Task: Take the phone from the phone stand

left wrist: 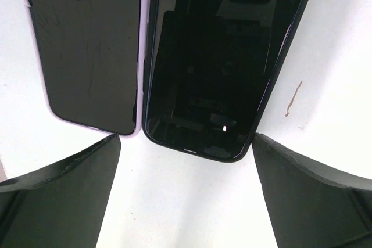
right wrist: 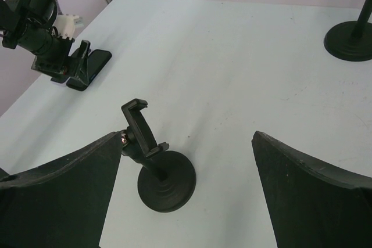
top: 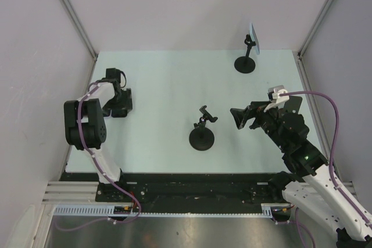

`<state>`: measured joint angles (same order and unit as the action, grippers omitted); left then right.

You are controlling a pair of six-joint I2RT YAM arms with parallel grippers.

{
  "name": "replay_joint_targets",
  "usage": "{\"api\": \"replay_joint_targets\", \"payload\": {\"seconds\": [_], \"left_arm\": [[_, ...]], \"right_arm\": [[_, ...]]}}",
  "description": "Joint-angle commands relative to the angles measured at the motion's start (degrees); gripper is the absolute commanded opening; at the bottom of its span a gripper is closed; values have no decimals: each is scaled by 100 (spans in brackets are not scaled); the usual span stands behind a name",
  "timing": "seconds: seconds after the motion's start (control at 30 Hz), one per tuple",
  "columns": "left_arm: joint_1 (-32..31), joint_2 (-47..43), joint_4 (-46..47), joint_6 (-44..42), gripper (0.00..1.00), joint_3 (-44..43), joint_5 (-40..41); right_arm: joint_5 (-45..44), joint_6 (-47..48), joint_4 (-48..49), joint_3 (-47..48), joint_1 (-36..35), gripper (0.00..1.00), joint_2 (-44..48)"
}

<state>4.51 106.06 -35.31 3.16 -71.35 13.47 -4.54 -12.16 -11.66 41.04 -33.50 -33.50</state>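
Note:
A light-blue phone (top: 253, 35) is clamped upright in the far phone stand (top: 246, 62) at the back right; only that stand's base (right wrist: 349, 40) shows in the right wrist view. A second black stand (top: 201, 133) at mid-table has an empty clamp (right wrist: 137, 123). My right gripper (top: 239, 118) is open and empty, just right of this empty stand (right wrist: 165, 181). My left gripper (top: 119, 104) is open and low over two phones lying flat: a lilac-edged one (left wrist: 87, 50) and a dark one (left wrist: 215, 68). It holds neither.
The two flat phones (right wrist: 93, 62) lie near the table's left edge. Grey walls and metal posts enclose the table (top: 174, 85) on three sides. A black rail runs along the near edge.

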Motion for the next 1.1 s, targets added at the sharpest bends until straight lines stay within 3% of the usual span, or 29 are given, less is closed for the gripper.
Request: {"api": "replay_joint_targets", "payload": {"seconds": [0.0, 0.27, 0.43, 0.57, 0.87, 1.07], "left_arm": [[50, -472, 50, 247, 100, -10, -90], [6, -516, 217, 255, 100, -204, -582], [-143, -998, 270, 256, 100, -72, -785], [-564, -1771, 349, 203, 100, 208, -803], [-2313, -3749, 647, -219, 100, 912, -670], [-2587, -5067, 1043, -298, 100, 1685, -1153]], "right_arm": [[172, 21, 243, -17, 27, 98, -25], [269, 3, 287, 1, 36, 98, -69], [392, 21, 340, 71, 27, 98, -367], [1040, 135, 173, 308, 36, 97, -823], [2386, 785, -530, 958, -8, 94, -1835], [3002, 1199, -610, 1196, -8, 95, -2644]]}}
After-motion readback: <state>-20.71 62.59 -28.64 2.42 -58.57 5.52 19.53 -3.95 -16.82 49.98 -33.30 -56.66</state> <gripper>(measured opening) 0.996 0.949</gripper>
